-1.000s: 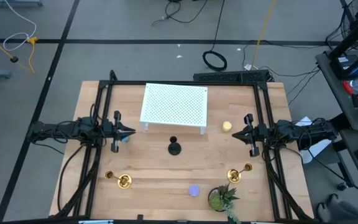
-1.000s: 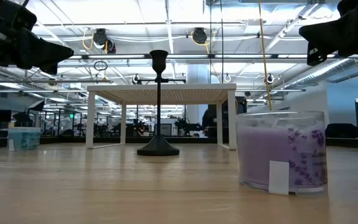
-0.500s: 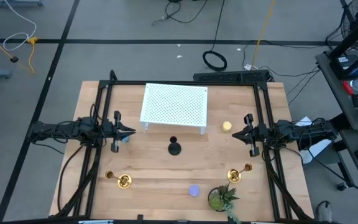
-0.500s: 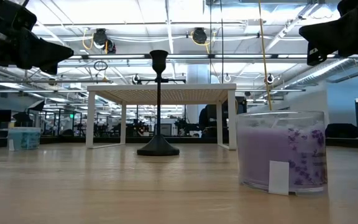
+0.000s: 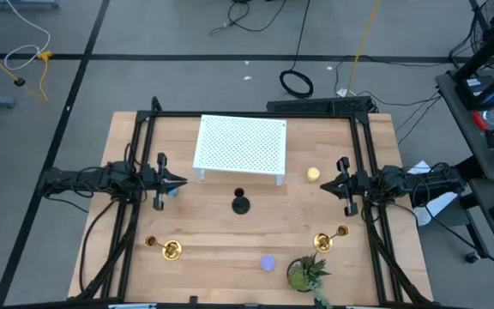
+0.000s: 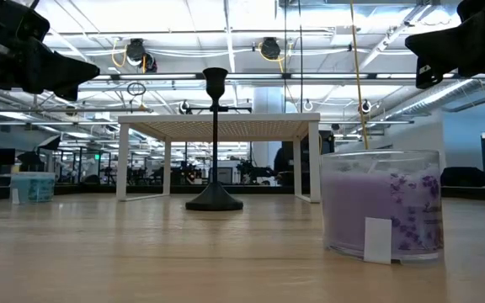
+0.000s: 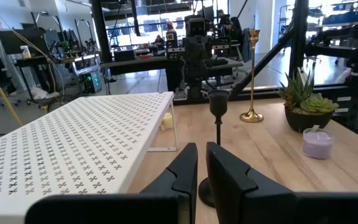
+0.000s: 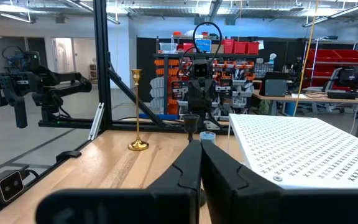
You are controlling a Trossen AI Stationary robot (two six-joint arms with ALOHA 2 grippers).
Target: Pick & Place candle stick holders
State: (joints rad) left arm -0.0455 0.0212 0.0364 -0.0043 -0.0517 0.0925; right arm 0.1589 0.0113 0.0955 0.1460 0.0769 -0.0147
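High view — two gold candle stick holders [image 5: 171,250] [image 5: 322,241], one black holder [image 5: 241,204], three candles [image 5: 268,263].

High view: the perforated stand [image 5: 240,146] sits upper centre of the table [image 5: 213,232], one candle stick holder [image 5: 241,204] just below it. Lower left stands a second holder [image 5: 171,250], lower right a third [image 5: 322,243]. The potted plant [image 5: 304,273] sits at bottom right, a candle [image 5: 268,263] just left of it.

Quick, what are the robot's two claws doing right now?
Left gripper: slightly open, holding nothing, raised over the table's left side.
Right gripper: shut, holding nothing, raised over the right side.
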